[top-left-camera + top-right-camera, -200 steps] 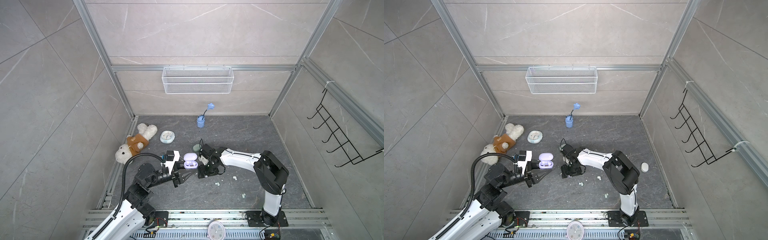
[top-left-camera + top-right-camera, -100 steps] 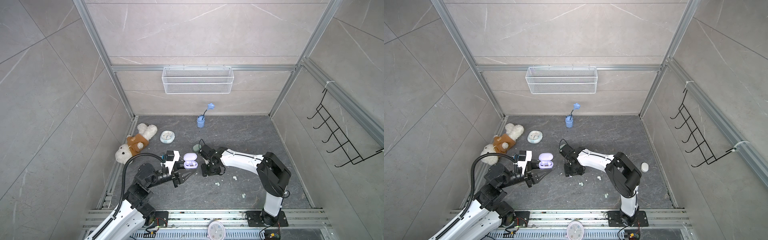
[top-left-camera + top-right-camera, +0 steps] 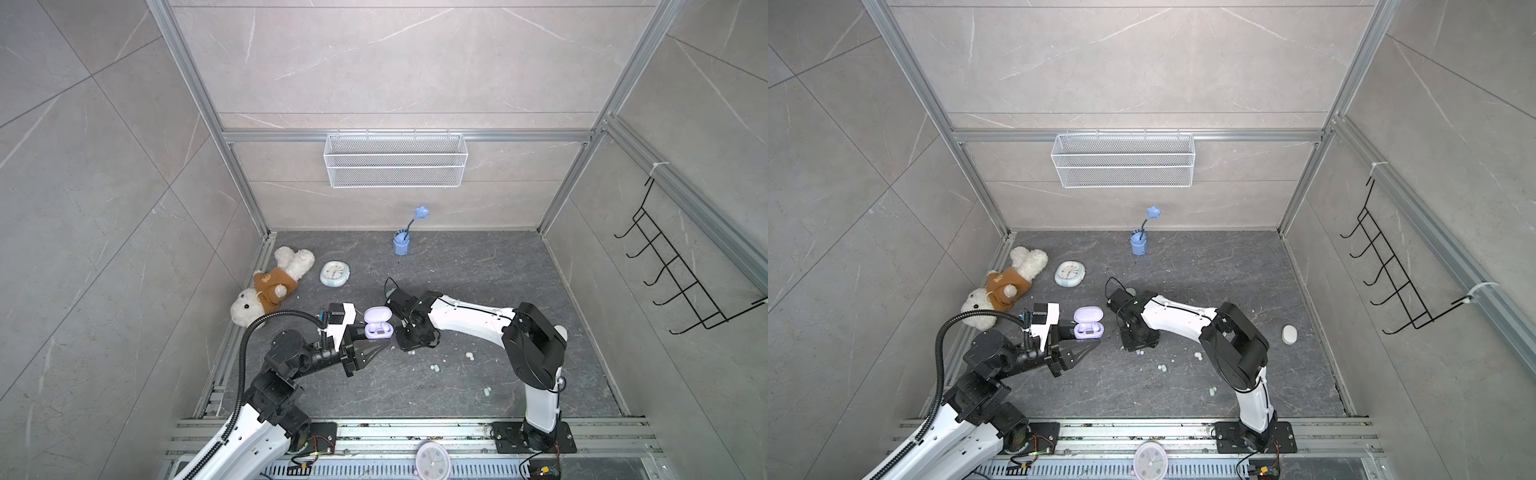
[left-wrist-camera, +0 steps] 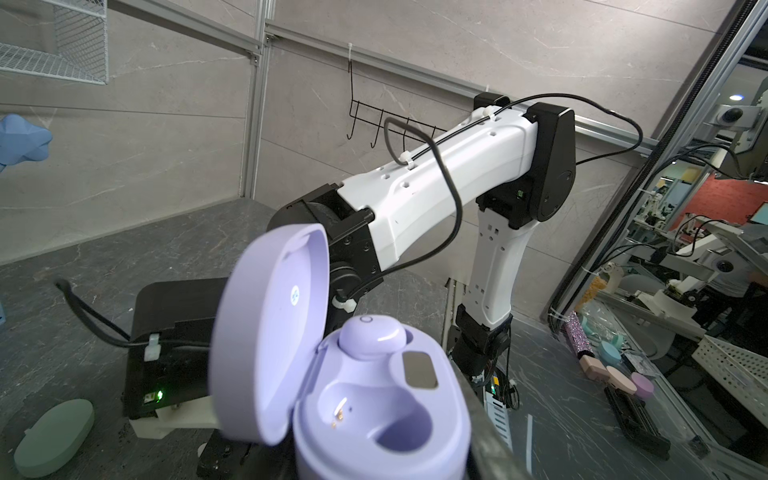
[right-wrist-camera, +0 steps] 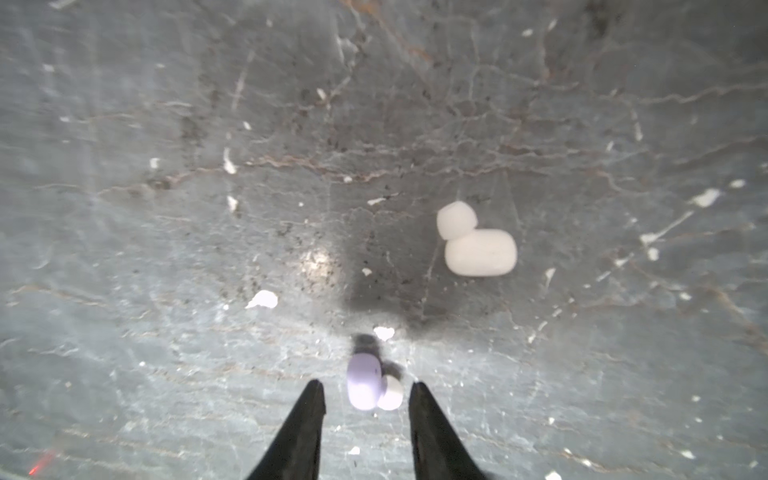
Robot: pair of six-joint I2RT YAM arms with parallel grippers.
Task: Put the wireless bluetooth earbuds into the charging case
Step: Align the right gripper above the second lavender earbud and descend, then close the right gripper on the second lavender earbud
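My left gripper (image 3: 376,332) is shut on the lavender charging case (image 3: 378,325) and holds it above the floor with its lid open. In the left wrist view the charging case (image 4: 374,419) has one lavender earbud (image 4: 370,337) seated in it and one socket bare. My right gripper (image 5: 366,399) points down at the floor, open. A loose lavender earbud (image 5: 365,386) lies between its fingertips with a gap on each side. A white earbud (image 5: 478,247) lies further off. In both top views the right gripper (image 3: 1138,338) stands just right of the case.
More earbuds lie on the dark floor: mint (image 3: 434,368), white (image 3: 469,355), mint (image 3: 487,390). A green case (image 4: 54,436) and a white case (image 3: 1289,334) rest on the floor. A teddy (image 3: 270,286), a clock (image 3: 334,273) and a blue cup (image 3: 401,245) stand further back.
The right gripper's jaws have narrowed around the lavender earbud on the floor. The left gripper and the case have not moved.
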